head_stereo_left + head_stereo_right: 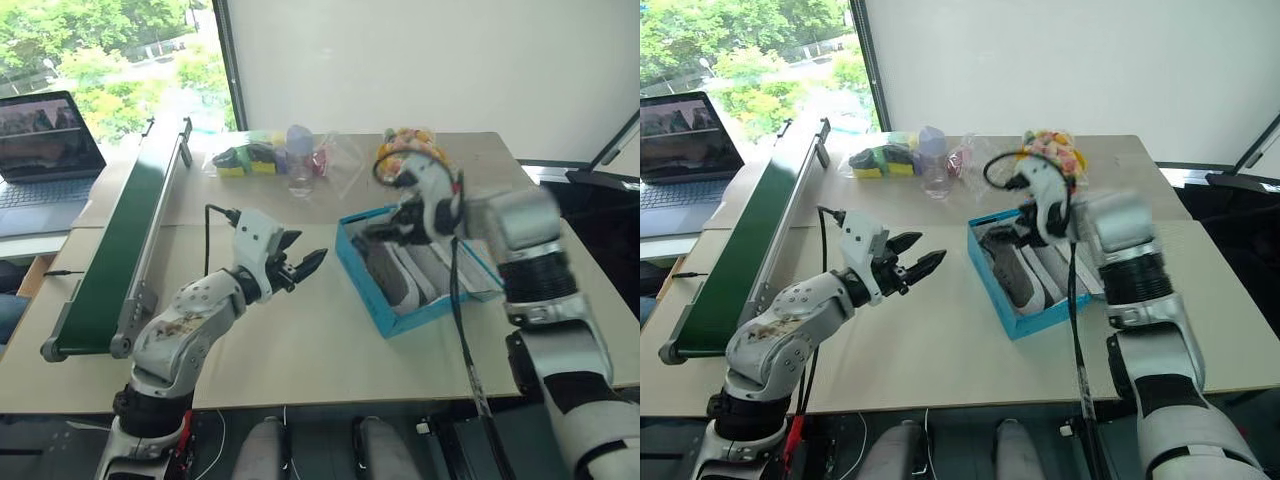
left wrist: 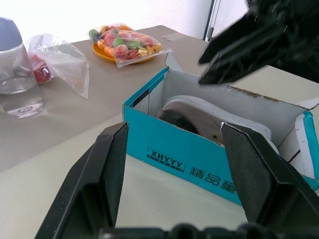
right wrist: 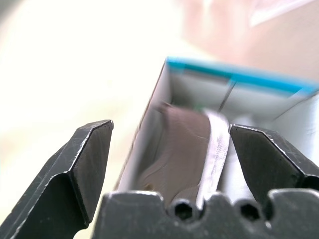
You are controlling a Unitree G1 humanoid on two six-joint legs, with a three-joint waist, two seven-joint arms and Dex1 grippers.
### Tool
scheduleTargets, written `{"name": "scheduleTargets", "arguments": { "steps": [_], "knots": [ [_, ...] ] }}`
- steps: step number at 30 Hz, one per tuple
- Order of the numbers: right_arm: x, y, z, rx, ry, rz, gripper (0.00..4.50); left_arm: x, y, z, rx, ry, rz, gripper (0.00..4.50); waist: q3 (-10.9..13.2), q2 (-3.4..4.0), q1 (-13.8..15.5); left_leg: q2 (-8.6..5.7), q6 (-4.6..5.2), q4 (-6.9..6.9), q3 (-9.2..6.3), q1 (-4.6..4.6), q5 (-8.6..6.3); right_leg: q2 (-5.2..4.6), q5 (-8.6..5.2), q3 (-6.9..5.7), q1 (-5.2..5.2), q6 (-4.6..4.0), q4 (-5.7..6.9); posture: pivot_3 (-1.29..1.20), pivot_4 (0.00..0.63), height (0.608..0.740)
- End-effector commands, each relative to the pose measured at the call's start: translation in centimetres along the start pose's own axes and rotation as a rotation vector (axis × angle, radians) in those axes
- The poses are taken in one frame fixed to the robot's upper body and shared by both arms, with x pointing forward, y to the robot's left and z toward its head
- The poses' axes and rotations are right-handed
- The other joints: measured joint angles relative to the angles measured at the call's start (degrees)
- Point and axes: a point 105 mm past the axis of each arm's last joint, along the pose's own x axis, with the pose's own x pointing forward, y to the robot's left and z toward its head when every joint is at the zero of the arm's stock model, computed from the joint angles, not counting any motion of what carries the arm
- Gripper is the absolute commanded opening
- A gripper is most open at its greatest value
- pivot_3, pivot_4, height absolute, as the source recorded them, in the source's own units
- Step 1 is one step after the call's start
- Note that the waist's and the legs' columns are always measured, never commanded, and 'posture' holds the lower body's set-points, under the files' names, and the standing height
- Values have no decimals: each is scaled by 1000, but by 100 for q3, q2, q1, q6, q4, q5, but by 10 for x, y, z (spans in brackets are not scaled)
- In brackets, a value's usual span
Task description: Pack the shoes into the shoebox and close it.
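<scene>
Three bags point(image 1: 330, 155), bottle point(image 1: 299, 160) behind shoebox point(image 1: 385, 305).

Looks like an office or lab test room: plain tables point(image 1: 300, 340) pushed together, small green conveyor belt point(image 1: 120, 250), open laptop point(image 1: 45, 150) beside a big window point(image 1: 110, 60)

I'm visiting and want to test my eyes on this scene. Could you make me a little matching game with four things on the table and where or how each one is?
Things:
1. shoes
2. shoebox
3. conveyor belt
4. right gripper

States:
A. long and green, at the table's left
B. blue, lid open
C. lying inside the box
D. open, above the box

Pairs: 1-C, 2-B, 3-A, 4-D
</scene>
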Motion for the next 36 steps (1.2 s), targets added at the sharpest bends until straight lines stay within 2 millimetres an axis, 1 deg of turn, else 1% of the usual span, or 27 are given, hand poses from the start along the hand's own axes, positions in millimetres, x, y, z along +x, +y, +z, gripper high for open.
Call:
{"name": "scheduleTargets", "arguments": {
  "steps": [1, 3, 6, 8, 9, 11, 12, 15, 16, 17, 18, 19, 20, 22, 23, 25, 26, 27, 28, 29, 31, 33, 36],
  "knots": [
    [-24, 2, 13, 21, -65, -19, 4466, 9, -7, 13, 40, -51, -61, 3131, 0, 0, 3, -1, 1, -5, 0, -2, 1, -6, -2, 1, -2, -3, 0, 0, 150, 740],
    [-31, -2, 9, 36, -80, -42, 4466, 12, -8, 13, 45, -51, -81, 3131, 0, 0, 5, -4, 4, -7, 0, -9, 2, -8, -2, 3, -3, -3, -4, 0, 150, 740],
    [-37, -9, -3, 72, -81, -69, 4466, 14, -8, 13, 55, -48, -103, 3131, 0, 0, 14, -9, 6, -7, -1, -14, 2, -12, -4, 3, -2, 0, -9, 0, 150, 740],
    [-47, -15, -14, 108, -86, -78, 3950, 16, -9, 15, 60, -48, -121, 3131, 0, 0, 37, -9, 7, -7, -1, -16, 3, -12, -4, 3, -2, -1, -10, 0, 150, 740],
    [-54, -18, -21, 114, -84, -86, 3785, 16, -10, 16, 64, -46, -138, 3131, 0, 0, 47, -9, 7, -7, -2, -18, 3, -12, -4, 2, -3, 0, -11, 0, 150, 740],
    [-67, -20, -33, 115, -76, -96, 3231, 15, -12, 16, 74, -35, -166, 3131, 0, -1, 82, -11, 7, -7, -3, -21, 3, -13, -8, 1, -3, 4, -13, 0, 150, 740],
    [-76, -21, -38, 115, -77, -104, 2740, 16, -14, 16, 83, -26, -187, 3131, 1, 0, 82, -9, 7, -7, 0, -19, 3, -12, -15, 3, -3, 15, -13, 0, 150, 740],
    [-99, -19, -53, 118, -66, -142, 1807, 16, -20, 20, 113, -10, -268, 3131, 1, 0, 89, -9, 7, -7, -1, -20, 3, -10, -29, 4, -5, 35, -14, 0, 150, 740],
    [-104, -17, -56, 113, -59, -152, 1510, 17, -22, 22, 118, -9, -290, 3131, 1, -1, 90, -8, 7, -7, -1, -19, 3, -10, -30, 4, -5, 36, -13, 0, 150, 740],
    [-112, -12, -58, 106, -64, -140, 1100, 19, -25, 26, 134, -4, -328, 3131, 1, -1, 89, -8, 7, -7, -2, -19, 3, -9, -30, 4, -5, 37, -11, 0, 150, 740],
    [-116, -7, -59, 98, -69, -130, 867, 20, -27, 28, 145, 0, -353, 3131, 1, -1, 86, -8, 7, -6, -1, -17, 3, -7, -30, 4, -5, 36, -11, 0, 150, 740],
    [-119, -3, -62, 94, -74, -119, 477, 21, -29, 30, 156, 6, -375, 3131, 1, -1, 81, -8, 7, -5, -3, -17, 3, -7, -30, 3, -3, 37, -10, 0, 150, 740],
    [-123, 0, -74, 111, -70, -115, 109, 24, -31, 32, 177, 18, -408, 3131, 1, -1, 76, -8, 7, -5, -2, -12, 3, -7, -29, 4, 0, 36, -10, 0, 150, 740],
    [-127, 4, -91, 141, -60, -124, 46, 27, -32, 34, 204, 36, -443, 3131, 0, -4, 102, -9, 6, -4, -9, -3, 2, -3, -30, -4, 18, 35, -14, 0, 150, 740],
    [-127, 8, -105, 175, -51, -120, 46, 29, -32, 33, 225, 56, -454, 3131, 0, -4, 108, -6, 4, -5, -7, 3, 1, -2, -31, -4, 20, 34, -15, 0, 150, 740],
    [-126, 15, -123, 226, -44, -104, 46, 31, -29, 31, 254, 84, -463, 3131, 0, -4, 123, -7, -5, -5, -8, 3, -4, -6, -31, -2, 19, 34, -15, 0, 150, 740],
    [-121, 20, -145, 272, -9, -104, 46, 34, -28, 33, 263, 93, -465, 3131, 0, -4, 114, -8, -5, -4, -7, 2, -4, -6, -31, -1, 18, 34, -15, 0, 150, 740],
    [-117, 23, -162, 311, 10, -117, 46, 36, -27, 34, 269, 100, -466, 3131, -1, -4, 125, -7, -5, -4, -7, 2, -4, -8, -31, 4, 15, 35, -14, 0, 150, 740],
    [-115, 25, -174, 335, 21, -129, 46, 37, -26, 35, 272, 104, -466, 3131, -3, -10, 131, -7, -4, -6, -8, 2, -4, -8, -32, 5, 16, 36, -14, 0, 150, 740],
    [-113, 23, -180, 350, 12, -156, 46, 37, -25, 34, 277, 110, -467, 3131, -3, -10, 132, -7, -3, -4, -15, 1, -3, -3, -34, -5, 22, 36, -16, 0, 150, 740],
    [-107, 12, -189, 362, -23, -216, 46, 37, -25, 34, 284, 115, -466, 3131, -4, 4, 85, -5, -4, -5, -18, -1, -4, -14, -32, 9, 9, 38, -13, 0, 150, 740],
    [-101, 2, -193, 400, -83, -255, 46, 35, -24, 34, 285, 123, -464, 3131, -4, 3, 25, -6, -7, -4, -20, 2, -6, -16, -27, 23, 14, 46, -17, 0, 150, 740],
    [-93, -28, -204, 390, -109, -401, 46, 30, -21, 34, 297, 135, -449, 3131, -3, 2, -17, -5, -29, -3, -24, 4, -19, -14, -24, 21, 16, 47, -25, 0, 150, 740]
  ]
}}
